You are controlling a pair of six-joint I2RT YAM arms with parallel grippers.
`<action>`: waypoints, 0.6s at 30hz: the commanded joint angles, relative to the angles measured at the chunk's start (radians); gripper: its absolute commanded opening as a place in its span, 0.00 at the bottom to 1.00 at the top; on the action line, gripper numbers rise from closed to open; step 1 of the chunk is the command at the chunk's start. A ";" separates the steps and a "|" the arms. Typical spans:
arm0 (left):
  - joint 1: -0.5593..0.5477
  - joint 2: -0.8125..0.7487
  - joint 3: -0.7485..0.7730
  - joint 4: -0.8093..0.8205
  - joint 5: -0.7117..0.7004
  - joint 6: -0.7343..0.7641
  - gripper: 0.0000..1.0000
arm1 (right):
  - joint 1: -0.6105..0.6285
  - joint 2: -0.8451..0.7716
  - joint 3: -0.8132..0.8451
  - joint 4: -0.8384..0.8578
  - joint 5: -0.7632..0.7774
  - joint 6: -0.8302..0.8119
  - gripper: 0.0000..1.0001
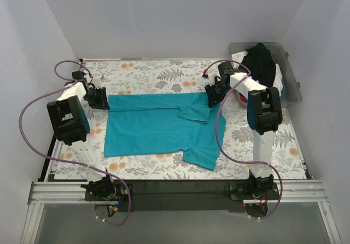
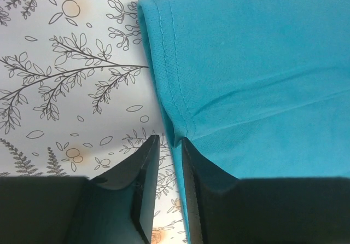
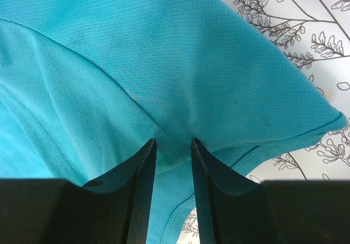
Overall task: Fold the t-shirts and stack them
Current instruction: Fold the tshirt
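Note:
A teal t-shirt (image 1: 156,126) lies spread on the floral tablecloth, with one sleeve folded in at its far right. My left gripper (image 1: 101,98) is at the shirt's far left corner. In the left wrist view the shirt's stitched hem (image 2: 164,80) runs into the narrow gap of my gripper (image 2: 169,140), whose jaws stand slightly apart. My right gripper (image 1: 214,94) is over the folded sleeve. In the right wrist view the teal cloth (image 3: 164,63) puckers toward my gripper (image 3: 174,141), whose jaws stand apart with cloth between them. A black t-shirt (image 1: 261,63) hangs over the bin.
A clear plastic bin (image 1: 291,85) stands at the far right corner, holding the black shirt and pink and whitish cloth (image 1: 241,98). White walls close in the table on three sides. The floral tablecloth (image 1: 147,71) covers the table.

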 commanded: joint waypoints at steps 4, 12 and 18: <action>0.019 -0.070 0.033 -0.038 0.103 0.018 0.44 | 0.007 -0.026 0.041 -0.031 -0.085 -0.033 0.42; -0.021 -0.090 0.075 0.002 0.174 -0.079 0.38 | 0.013 -0.077 0.100 -0.028 -0.137 0.009 0.45; -0.029 -0.052 -0.005 0.115 0.179 -0.163 0.35 | 0.033 0.032 0.160 -0.026 -0.065 0.021 0.41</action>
